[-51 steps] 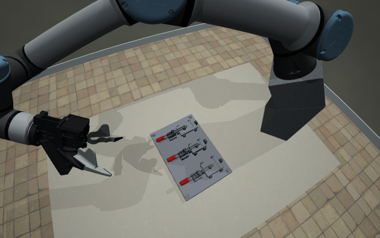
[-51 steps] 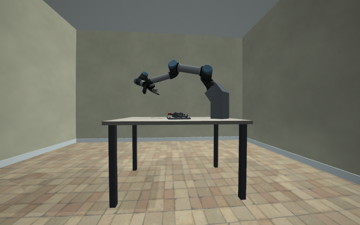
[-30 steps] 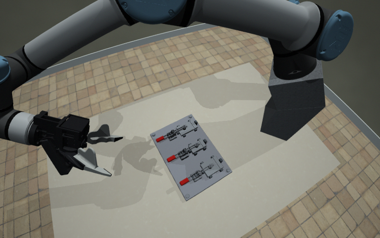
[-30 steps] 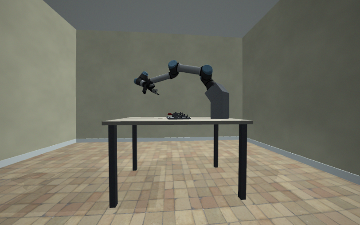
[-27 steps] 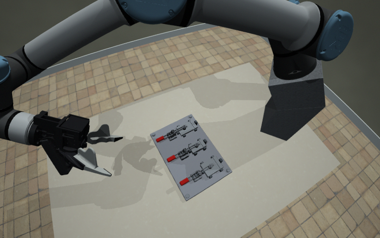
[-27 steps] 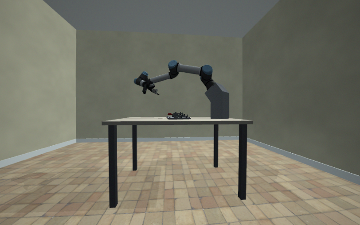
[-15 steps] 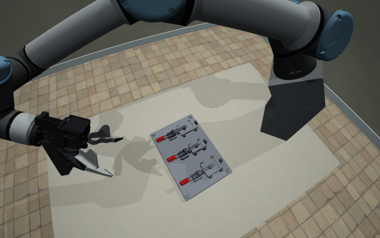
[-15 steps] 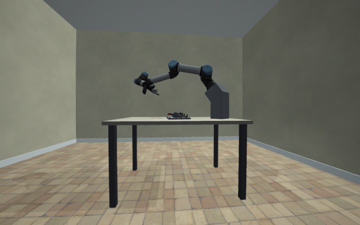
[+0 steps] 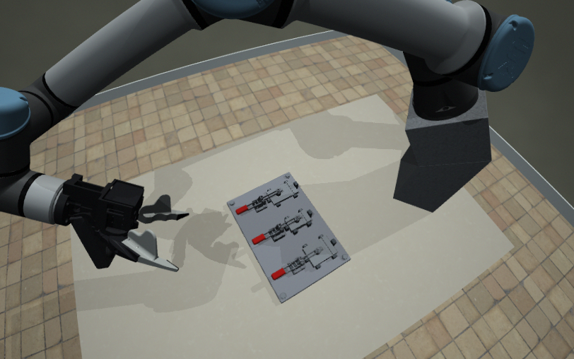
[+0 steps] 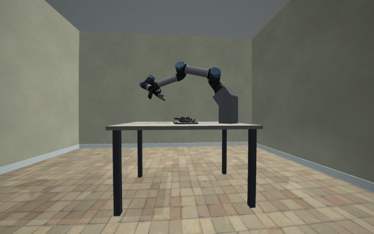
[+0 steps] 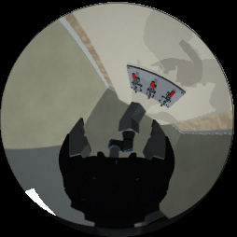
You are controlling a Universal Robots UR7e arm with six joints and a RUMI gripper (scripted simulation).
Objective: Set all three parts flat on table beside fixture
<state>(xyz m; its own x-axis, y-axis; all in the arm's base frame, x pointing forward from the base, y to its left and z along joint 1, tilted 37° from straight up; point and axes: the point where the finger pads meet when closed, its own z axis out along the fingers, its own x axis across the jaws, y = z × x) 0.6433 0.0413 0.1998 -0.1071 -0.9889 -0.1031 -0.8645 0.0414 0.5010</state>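
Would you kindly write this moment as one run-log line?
gripper: open, above table | fixture: on table | red handles: three, on fixture

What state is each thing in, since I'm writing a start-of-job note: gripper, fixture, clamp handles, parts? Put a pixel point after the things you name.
Gripper [image 9: 182, 242] [image 11: 118, 118]: open, raised above the table, holding nothing.
Fixture [image 9: 271, 249] [image 10: 185, 123]: lying flat on the table [image 9: 423, 254] [image 10: 182, 127].
Three red clamp handles [image 9: 258, 238] [image 11: 152, 84]: lying low, pointing away from the robot's base.
Parts: cannot tell for sure.
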